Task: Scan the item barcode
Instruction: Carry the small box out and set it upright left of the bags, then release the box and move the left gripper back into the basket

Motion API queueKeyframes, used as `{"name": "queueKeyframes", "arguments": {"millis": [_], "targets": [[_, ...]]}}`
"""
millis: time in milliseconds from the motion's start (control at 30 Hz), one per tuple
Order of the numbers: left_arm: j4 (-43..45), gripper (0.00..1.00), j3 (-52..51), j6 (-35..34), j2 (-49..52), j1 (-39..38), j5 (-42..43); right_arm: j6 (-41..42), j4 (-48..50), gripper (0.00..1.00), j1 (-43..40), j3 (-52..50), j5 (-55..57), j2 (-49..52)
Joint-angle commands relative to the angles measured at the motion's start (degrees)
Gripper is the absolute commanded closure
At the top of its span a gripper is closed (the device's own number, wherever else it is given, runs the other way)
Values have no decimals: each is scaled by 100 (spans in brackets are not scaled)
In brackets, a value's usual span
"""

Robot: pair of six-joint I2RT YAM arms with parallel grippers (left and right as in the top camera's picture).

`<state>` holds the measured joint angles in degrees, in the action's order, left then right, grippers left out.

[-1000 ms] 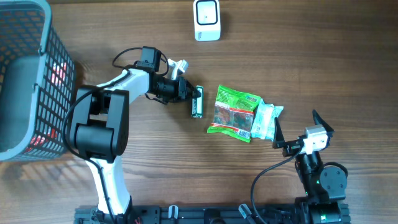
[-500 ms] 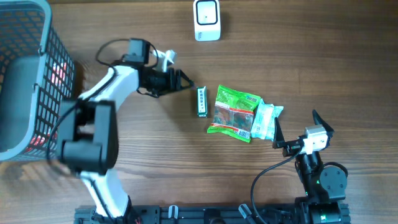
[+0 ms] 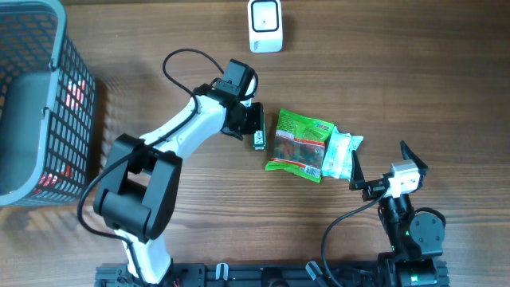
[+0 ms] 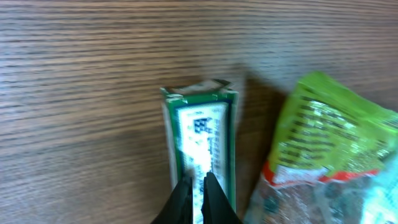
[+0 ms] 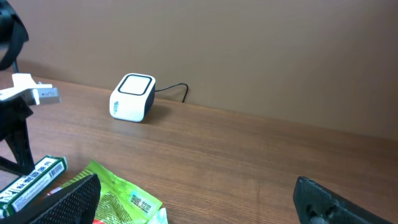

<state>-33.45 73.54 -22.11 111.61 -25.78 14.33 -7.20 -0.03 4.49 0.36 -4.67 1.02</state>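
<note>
Left gripper point(image 4: 194, 198): hanging straight over the slim box point(image 4: 200, 134), jaws closed tip to tip, fingertips pointing down onto the box's white top face; it is clasping nothing, and whether the tips are actually touching the face I cannot tell
Slim box: lying flat on the counter point(image 3: 398, 72), just beside the left edge of the green bag point(image 3: 301, 145), well apart from the scanner point(image 3: 265, 25) at the far edge
What is changing: a second ago the gripper was reaching in from the left with the box at its tips; half a second ago it was pulling back, jaws apart, the box left alone; now the arm is swinging round above the box with the jaws snapping shut, and the box is staying in nearly the same place
Meaning for the task: the box is resting where it was released, not yet lifted, so scanning is not yet starting; closed jaws over the top are looking more like a nudge or a press than a pick, so they would need to be reopening around its sides
Print on the top face: dark marks showing in the left wrist view, too blurred to be calling a barcode
Right gripper point(image 3: 378, 159): resting near the white packet point(image 3: 343, 153), jaws spread wide, carrying nothing
</note>
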Motion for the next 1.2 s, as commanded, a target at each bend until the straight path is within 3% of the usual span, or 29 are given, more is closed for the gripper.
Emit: {"name": "queueKeyframes", "arguments": {"millis": [0, 267, 567, 833, 933, 1000, 1067, 1100, 1167], "targets": [[-4, 94, -46, -131, 107, 15, -240, -28, 15, 0, -17, -7, 52, -22], [-57, 93, -46, -131, 111, 20, -236, -26, 15, 0, -17, -7, 52, -22], [-433, 90, -46, -111, 98, 39, -994, -31, 15, 0, -17, -7, 52, -22], [-702, 89, 79, -72, -144, 579, -992, -26, 15, 0, -17, -7, 52, -22], [-968, 75, 378, -63, -553, 848, -992, -26, 15, 0, -17, -7, 52, -22], [-1161, 51, 699, -61, -907, 1106, -992, -26, 15, 0, -17, -7, 52, -22], [-1300, 33, 1169, -63, -1353, 1558, -990, -28, 15, 0, -17, -7, 52, -22], [-1353, 28, 1416, -66, -1552, 1814, -990, -26, 15, 0, -17, -7, 52, -22], [-1379, 28, 1834, -68, -1843, 2280, -968, -28, 15, 0, -17, -7, 52, -22]]}}
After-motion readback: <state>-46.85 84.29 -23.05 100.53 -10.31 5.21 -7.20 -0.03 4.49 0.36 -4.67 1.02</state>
